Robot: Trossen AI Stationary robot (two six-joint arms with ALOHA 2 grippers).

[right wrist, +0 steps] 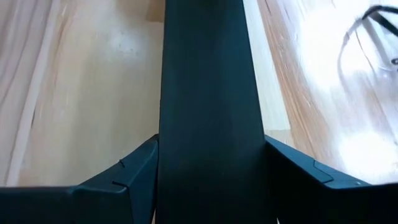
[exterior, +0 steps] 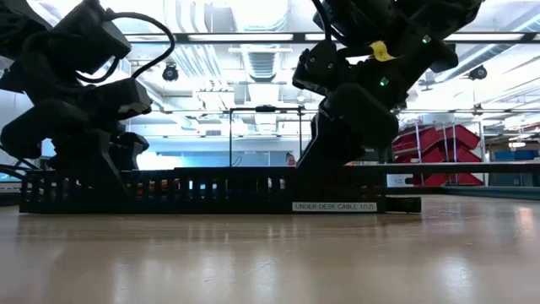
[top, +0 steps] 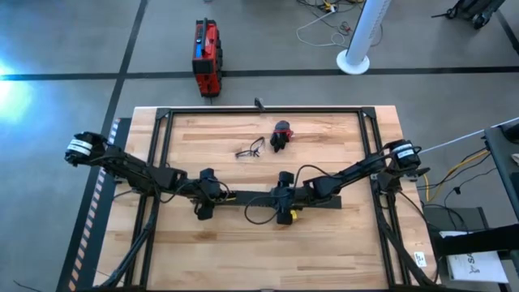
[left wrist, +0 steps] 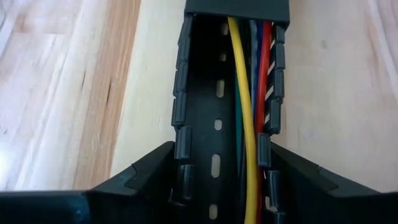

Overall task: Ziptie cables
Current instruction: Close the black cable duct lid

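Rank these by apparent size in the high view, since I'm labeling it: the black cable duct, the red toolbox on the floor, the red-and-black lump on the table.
1. Black cable duct, longest, though the grippers partly cover it.
2. Red toolbox.
3. Red-and-black lump, smallest.

One camera hung overhead and looked straight down on the whole table (top: 243, 243), the black duct (top: 243, 195) lying across its middle. Another sat at tabletop level, facing the duct (exterior: 202, 190) side-on with the room behind. Each wrist camera hovered close above the duct, looking along it: the left over its open channel (left wrist: 214, 124), the right over its cover (right wrist: 208, 93).
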